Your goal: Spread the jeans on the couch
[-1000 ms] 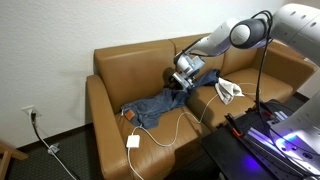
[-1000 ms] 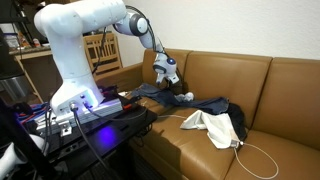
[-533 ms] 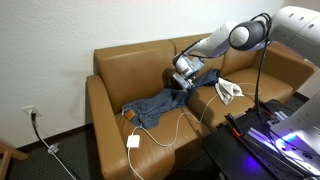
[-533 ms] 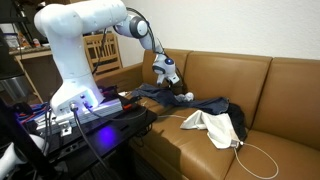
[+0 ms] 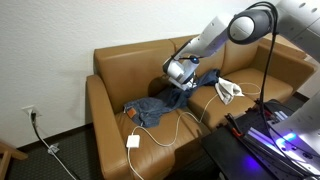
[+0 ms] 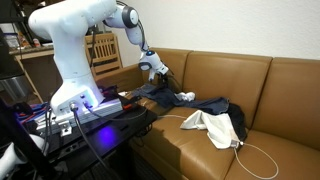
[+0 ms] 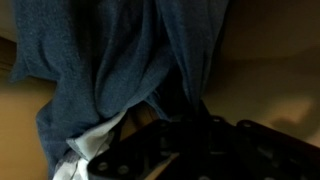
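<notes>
Holding: gripper (image 5: 181, 76) fingers pinched shut on the jeans (image 5: 150, 107), one fold raised
Arm (image 5: 214, 36): reaching in from the right, wrist angled down over the couch (image 5: 118, 66)

tan couch (image 5: 120, 65), jeans (image 5: 150, 106), white cable (image 5: 133, 142), white cloth (image 5: 228, 90)
</notes>
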You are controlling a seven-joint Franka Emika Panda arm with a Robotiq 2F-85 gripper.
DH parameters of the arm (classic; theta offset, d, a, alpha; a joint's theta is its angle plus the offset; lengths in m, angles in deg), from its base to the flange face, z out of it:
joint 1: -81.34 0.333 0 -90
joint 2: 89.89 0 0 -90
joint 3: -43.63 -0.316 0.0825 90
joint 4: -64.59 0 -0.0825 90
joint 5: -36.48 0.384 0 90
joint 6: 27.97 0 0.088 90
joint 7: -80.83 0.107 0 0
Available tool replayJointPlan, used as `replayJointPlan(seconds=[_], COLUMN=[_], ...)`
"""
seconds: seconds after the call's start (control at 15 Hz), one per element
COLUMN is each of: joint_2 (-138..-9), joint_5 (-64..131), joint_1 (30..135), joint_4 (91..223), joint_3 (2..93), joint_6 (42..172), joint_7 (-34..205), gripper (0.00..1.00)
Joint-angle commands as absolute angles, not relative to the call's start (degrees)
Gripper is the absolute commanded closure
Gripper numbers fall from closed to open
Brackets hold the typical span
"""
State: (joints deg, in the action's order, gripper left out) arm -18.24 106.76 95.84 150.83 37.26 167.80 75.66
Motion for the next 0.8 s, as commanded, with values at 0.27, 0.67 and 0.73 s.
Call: replayJointPlan(seconds=[0.27, 0.67, 0.73], joint_2=[-30.44, -29.06, -29.10], joint_5=[124.95, 127.06, 127.06], joint_1=[127.89, 134.27, 134.21], joint_4=[165.81, 165.14, 165.55], joint_3=[65.85, 72.43, 72.45], joint_6=[171.06, 170.34, 170.34], joint_7=[75.31, 77.46, 77.55], gripper=[0.98, 0.93, 0.98])
